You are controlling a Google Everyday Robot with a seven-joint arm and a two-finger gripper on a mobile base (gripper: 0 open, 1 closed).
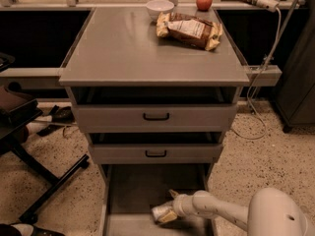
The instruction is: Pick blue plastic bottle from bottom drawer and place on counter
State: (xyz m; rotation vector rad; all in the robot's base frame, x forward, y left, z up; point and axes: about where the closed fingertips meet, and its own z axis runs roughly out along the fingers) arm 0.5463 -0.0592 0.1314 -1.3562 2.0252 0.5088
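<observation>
While spread apart, the hand [169, 205] straddles the bottom drawer's [132, 191] blue plastic bottle [160, 213].

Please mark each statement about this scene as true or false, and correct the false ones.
1. The snack bag lies on the counter. True.
2. The blue plastic bottle stands on the counter. False: it lies in the bottom drawer.
3. The end effector is down in the bottom drawer, at the bottle. True.
4. The apple sits inside the white bowl. False: it sits apart from the bowl.
</observation>
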